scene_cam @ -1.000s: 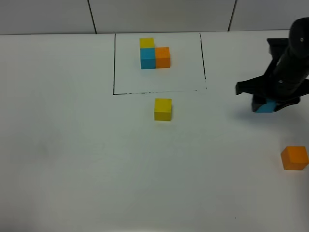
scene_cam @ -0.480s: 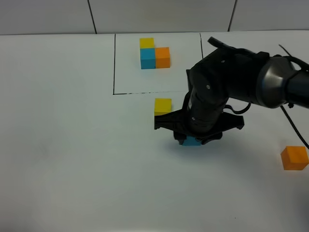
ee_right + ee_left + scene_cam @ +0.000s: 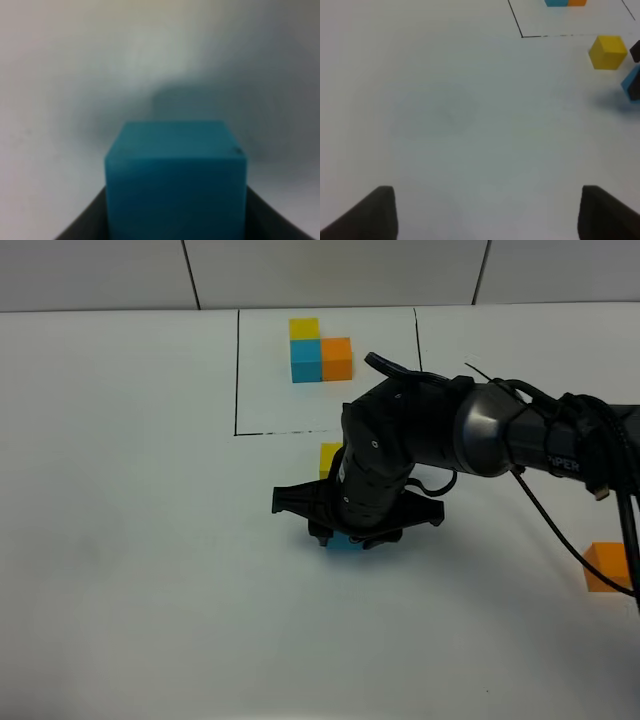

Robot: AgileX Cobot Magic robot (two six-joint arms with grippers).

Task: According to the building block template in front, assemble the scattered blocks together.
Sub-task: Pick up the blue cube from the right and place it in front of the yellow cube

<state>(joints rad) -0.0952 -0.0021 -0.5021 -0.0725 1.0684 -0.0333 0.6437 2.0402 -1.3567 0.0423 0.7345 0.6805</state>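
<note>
Now, from up high, we see our right gripper (image 3: pixel 347 537) has swung the blue cube (image 3: pixel 345 543) in from the far right to just beside the yellow cube (image 3: pixel 328 454), on the side away from the template (image 3: pixel 320 350). Left wrist: our left gripper (image 3: pixel 490 215) gapes empty. Right wrist: jaws closed on blue's sides; placing looks next.

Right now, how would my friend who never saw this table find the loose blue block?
Find the thin black rectangle drawn at the far middle of the white table. Just in front of its near line sits a lone yellow cube, and nearer still is the loose blue block. Unlike the blue cube inside the rectangle, it is outside the frame, pinched in the right gripper.
</note>
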